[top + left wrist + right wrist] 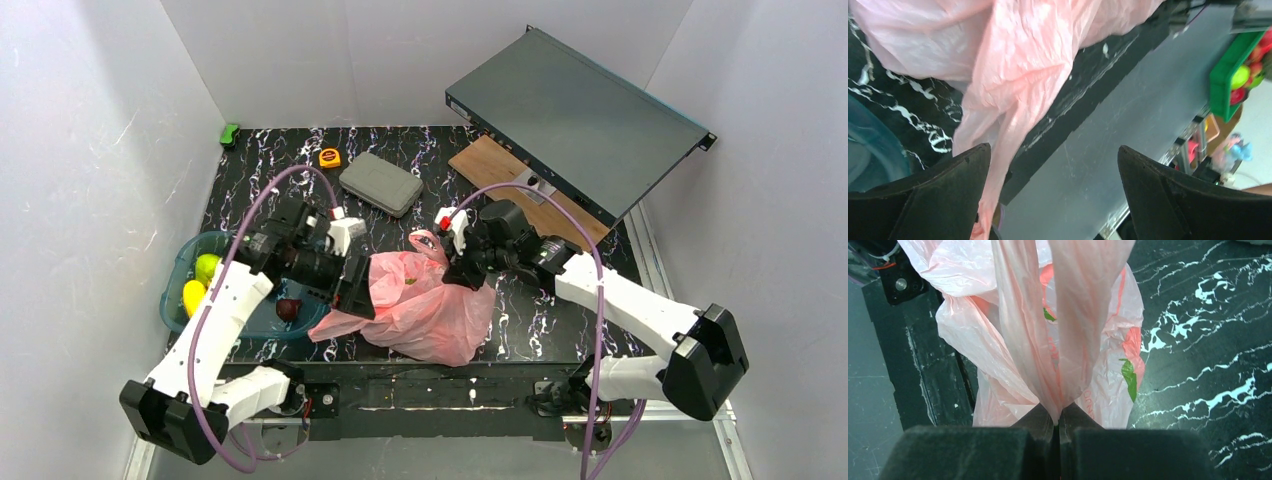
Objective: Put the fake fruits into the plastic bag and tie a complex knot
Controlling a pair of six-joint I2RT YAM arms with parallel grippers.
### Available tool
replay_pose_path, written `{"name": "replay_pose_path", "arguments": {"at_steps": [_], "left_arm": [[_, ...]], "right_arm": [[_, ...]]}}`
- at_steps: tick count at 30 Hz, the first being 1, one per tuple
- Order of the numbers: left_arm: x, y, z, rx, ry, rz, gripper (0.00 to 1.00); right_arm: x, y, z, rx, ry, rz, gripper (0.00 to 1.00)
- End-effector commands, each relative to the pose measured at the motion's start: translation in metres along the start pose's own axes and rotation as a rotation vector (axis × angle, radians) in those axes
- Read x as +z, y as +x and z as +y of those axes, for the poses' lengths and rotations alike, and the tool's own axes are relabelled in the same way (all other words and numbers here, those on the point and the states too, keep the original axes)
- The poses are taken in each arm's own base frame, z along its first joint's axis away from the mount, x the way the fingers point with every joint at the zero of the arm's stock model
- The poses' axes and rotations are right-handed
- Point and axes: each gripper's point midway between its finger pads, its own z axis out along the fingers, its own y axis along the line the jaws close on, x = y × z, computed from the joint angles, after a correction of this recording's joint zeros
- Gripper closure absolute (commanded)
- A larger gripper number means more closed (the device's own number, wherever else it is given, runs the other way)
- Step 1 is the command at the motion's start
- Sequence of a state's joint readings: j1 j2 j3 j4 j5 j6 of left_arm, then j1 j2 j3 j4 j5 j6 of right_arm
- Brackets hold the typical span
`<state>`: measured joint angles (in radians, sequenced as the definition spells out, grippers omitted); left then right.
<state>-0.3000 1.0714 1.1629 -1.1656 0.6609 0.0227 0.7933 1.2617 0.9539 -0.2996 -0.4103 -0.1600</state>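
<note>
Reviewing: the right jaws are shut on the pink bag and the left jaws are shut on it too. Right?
No: the left jaws stand wide open, not gripping the pink bag, as the left wrist view shows. The right jaws are shut on it.

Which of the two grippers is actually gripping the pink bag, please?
The right gripper, fingers pinched shut on the plastic bag; the left gripper has its fingers wide open.

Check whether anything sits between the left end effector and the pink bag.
Nothing visible does. The left end effector is open with the plastic bag draping right beside one finger; the right end effector pinches the bag elsewhere.
</note>
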Motion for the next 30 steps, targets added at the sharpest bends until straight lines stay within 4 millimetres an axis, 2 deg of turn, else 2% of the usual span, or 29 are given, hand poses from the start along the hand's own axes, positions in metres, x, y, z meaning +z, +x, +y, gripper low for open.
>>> {"name": "replay_pose_path", "arguments": {"at_steps": [1, 3, 5, 7, 8, 10, 11, 12, 15, 19, 21, 23, 24, 25, 27, 30], "left_arm": [[0.017, 0.022, 0.022, -0.053, -0.145, 0.076, 0.02], [0.022, 0.028, 0.038, -0.1, -0.219, 0.09, 0.02], [0.024, 0.029, 0.044, -0.107, -0.239, 0.081, 0.02], [0.026, 0.031, 0.039, -0.102, -0.206, 0.099, 0.11], [0.026, 0.03, 0.035, -0.087, -0.182, 0.095, 0.21], [0.025, 0.015, 0.016, -0.012, -0.071, 0.055, 0.57], [0.022, 0.006, 0.008, 0.066, -0.038, 0.034, 0.71], [0.017, -0.003, 0.005, 0.182, -0.043, 0.026, 0.79], [0.001, -0.027, 0.005, 0.576, -0.112, 0.03, 0.96], [-0.015, -0.047, 0.004, 1.099, -0.135, -0.038, 1.0], [-0.012, -0.039, 0.006, 1.37, -0.124, -0.06, 1.0], [-0.003, -0.024, 0.014, 1.68, -0.11, -0.062, 1.0], [0.003, -0.013, 0.019, 1.779, -0.117, -0.067, 1.0], [0.012, -0.006, 0.026, 1.933, -0.123, -0.065, 1.0], [0.027, 0.001, 0.035, 2.098, -0.182, -0.119, 1.0], [0.041, 0.011, 0.047, 2.216, -0.22, -0.123, 1.0]], "right_arm": [[-0.017, -0.005, -0.007, -0.004, 0.069, -0.028, 0.99], [-0.023, 0.0, -0.009, 0.006, 0.082, -0.022, 0.99], [-0.029, 0.005, -0.009, 0.018, 0.092, -0.012, 0.99], [-0.035, 0.01, -0.009, 0.023, 0.099, -0.006, 0.99], [-0.039, 0.011, -0.009, 0.02, 0.101, -0.006, 0.99], [-0.044, 0.011, -0.006, 0.006, 0.095, -0.011, 0.99], [-0.046, 0.008, -0.004, 0.0, 0.086, -0.018, 0.99], [-0.048, 0.005, -0.001, -0.004, 0.069, -0.027, 0.99], [-0.049, -0.013, 0.016, -0.01, -0.033, -0.055, 0.99], [-0.05, -0.053, 0.033, 0.027, -0.166, -0.101, 0.99], [-0.052, -0.082, 0.043, 0.053, -0.252, -0.126, 0.99], [-0.046, -0.097, 0.049, 0.115, -0.329, -0.114, 0.99], [-0.042, -0.101, 0.05, 0.135, -0.355, -0.107, 0.99], [-0.036, -0.103, 0.05, 0.168, -0.373, -0.092, 0.99], [-0.018, -0.101, 0.05, 0.199, -0.395, -0.058, 0.99], [0.013, -0.08, 0.05, 0.195, -0.371, 0.03, 0.99]]}}
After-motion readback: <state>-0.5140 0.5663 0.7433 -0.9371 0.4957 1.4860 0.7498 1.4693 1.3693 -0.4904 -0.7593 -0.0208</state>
